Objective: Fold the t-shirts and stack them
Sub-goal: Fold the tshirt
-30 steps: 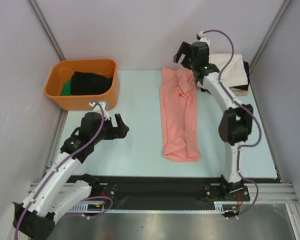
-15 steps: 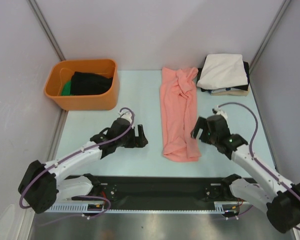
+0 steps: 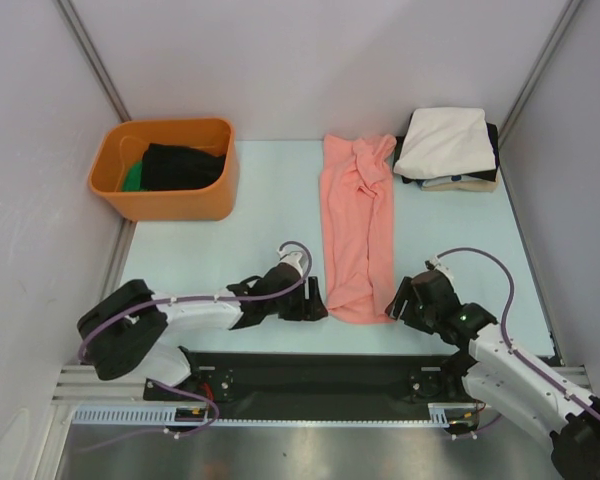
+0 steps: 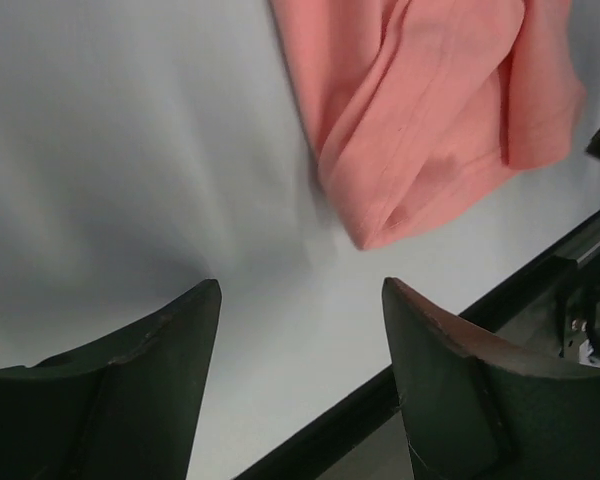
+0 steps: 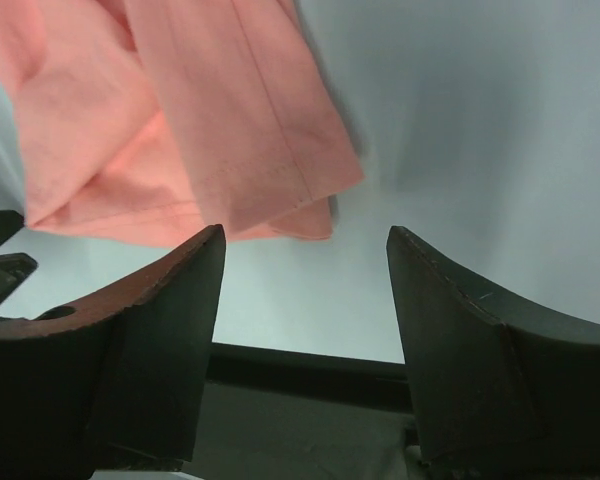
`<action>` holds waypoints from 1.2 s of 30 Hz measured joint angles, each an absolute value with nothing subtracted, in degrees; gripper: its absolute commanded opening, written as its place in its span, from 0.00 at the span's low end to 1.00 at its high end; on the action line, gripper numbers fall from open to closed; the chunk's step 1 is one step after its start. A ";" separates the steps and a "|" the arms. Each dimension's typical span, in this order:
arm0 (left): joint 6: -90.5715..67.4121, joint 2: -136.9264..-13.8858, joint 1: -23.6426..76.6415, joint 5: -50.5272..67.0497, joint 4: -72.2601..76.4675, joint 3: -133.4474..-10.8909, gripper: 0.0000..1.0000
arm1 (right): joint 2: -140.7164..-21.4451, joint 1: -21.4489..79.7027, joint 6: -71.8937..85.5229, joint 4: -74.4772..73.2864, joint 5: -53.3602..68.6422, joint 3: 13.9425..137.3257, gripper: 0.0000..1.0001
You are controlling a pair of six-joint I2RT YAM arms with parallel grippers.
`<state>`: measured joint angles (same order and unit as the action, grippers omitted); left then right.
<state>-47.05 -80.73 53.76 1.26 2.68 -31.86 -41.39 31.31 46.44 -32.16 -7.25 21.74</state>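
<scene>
shirt: salmon-pink t-shirt [image 3: 360, 225] is laid on surface [image 3: 230, 240], long axis 12–6 | hem at 6 is flanked by left hand [image 3: 317, 303] at 9, right hand [image 3: 396, 300] at 3, equally near | both hands are spread, nothing pinched

The long salmon-pink cloth t-shirt [image 3: 360, 230] looks soft and matt. It has wrinkles and a stitched hem. The folded cream-white cloth t-shirt [image 3: 442, 140] on top of the stack looks soft and smooth. The orange plastic tub [image 3: 180, 200] with round corners is smooth and a little shiny. The pale blue tabletop [image 3: 250, 240] is smooth and matt. The left gripper [image 4: 300, 290] and the right gripper [image 5: 305, 235] have dark, hard, matt fingers that look like plastic. The grey metal plate [image 3: 320, 455] at the near edge is shiny.
</scene>
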 measured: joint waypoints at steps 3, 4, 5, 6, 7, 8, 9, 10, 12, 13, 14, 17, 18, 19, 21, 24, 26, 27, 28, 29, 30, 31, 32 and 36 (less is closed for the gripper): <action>-48.34 -83.07 54.43 1.50 6.07 -32.64 0.69 | -42.13 31.88 47.09 -31.22 -6.90 20.25 0.65; -48.77 -83.66 54.54 1.52 6.81 -32.86 0.69 | -42.37 31.99 47.40 -30.83 -6.81 19.88 0.64; -49.10 -84.23 54.63 1.56 7.46 -33.04 0.68 | -42.65 32.10 47.62 -30.20 -6.74 19.51 0.62; -49.47 -84.79 54.72 1.65 8.05 -33.26 0.67 | -42.98 32.18 47.83 -29.50 -6.72 19.16 0.59; -49.60 -85.21 54.74 1.65 8.40 -33.47 0.66 | -43.40 32.21 47.90 -28.64 -6.61 18.76 0.54; -49.78 -85.86 54.76 1.69 8.84 -33.82 0.66 | -43.79 32.29 47.97 -27.92 -6.55 18.41 0.51; -49.98 -86.28 54.76 1.69 9.02 -34.13 0.62 | -44.25 32.29 48.01 -26.98 -6.50 18.02 0.47; -50.13 -86.76 54.78 1.69 9.23 -34.50 0.58 | -44.69 32.40 48.14 -26.06 -6.42 17.80 0.38; -50.46 -87.92 54.78 1.72 9.52 -35.11 0.38 | -45.50 32.45 48.07 -24.45 -6.24 17.56 0.27; -50.54 -88.82 54.81 1.78 10.02 -35.46 0.23 | -46.06 32.56 48.21 -23.27 -6.11 17.28 0.11; -50.83 -89.10 54.83 1.87 9.96 -35.75 0.14 | -46.09 32.62 47.79 -23.00 -6.15 17.19 0.03; -50.48 -89.91 55.18 1.87 7.81 -38.11 0.00 | -44.73 32.95 47.79 -23.09 -6.28 17.28 0.00; -50.41 -89.78 55.37 1.69 6.37 -39.20 0.00 | -43.79 33.08 47.83 -24.03 -6.48 17.85 0.00; -50.37 -89.43 55.64 1.32 4.47 -40.53 0.00 | -43.07 33.26 47.86 -25.36 -6.85 19.00 0.00; -50.37 -87.64 56.36 -0.47 -0.32 -43.11 0.00 | -42.41 33.76 47.90 -27.99 -7.75 22.06 0.00; -50.46 -82.87 57.65 -3.73 -6.66 -45.93 0.00 | -42.15 36.03 48.29 -31.27 -9.15 27.09 0.00; -50.54 -78.83 58.54 -5.65 -9.69 -46.61 0.00 | -42.04 38.61 49.41 -32.47 -10.13 28.14 0.00; -50.61 -77.06 59.00 -6.22 -10.85 -46.63 0.00 | -42.04 39.53 49.87 -33.23 -10.39 28.10 0.00; -50.85 -75.66 59.46 -6.63 -11.90 -46.57 0.01 | -42.06 41.12 50.89 -34.26 -10.94 27.88 0.00; -51.13 -74.85 59.92 -6.94 -12.51 -46.39 0.00 | -42.22 42.76 51.96 -34.79 -11.46 27.27 0.00; -51.55 -74.22 60.60 -7.22 -12.67 -45.78 0.01 | -42.37 44.21 52.99 -35.35 -11.77 26.39 0.00; -52.07 -73.89 61.36 -7.38 -12.62 -44.75 0.03 | -42.52 45.69 54.19 -35.79 -11.97 25.32 0.00; -52.66 -73.82 62.19 -7.40 -12.64 -43.40 0.16 | -42.85 47.27 55.35 -36.12 -12.21 24.18 0.15; -56.01 -75.16 65.98 -6.85 -13.21 -36.34 0.53 | -45.78 51.94 59.70 -37.71 -13.21 21.87 0.75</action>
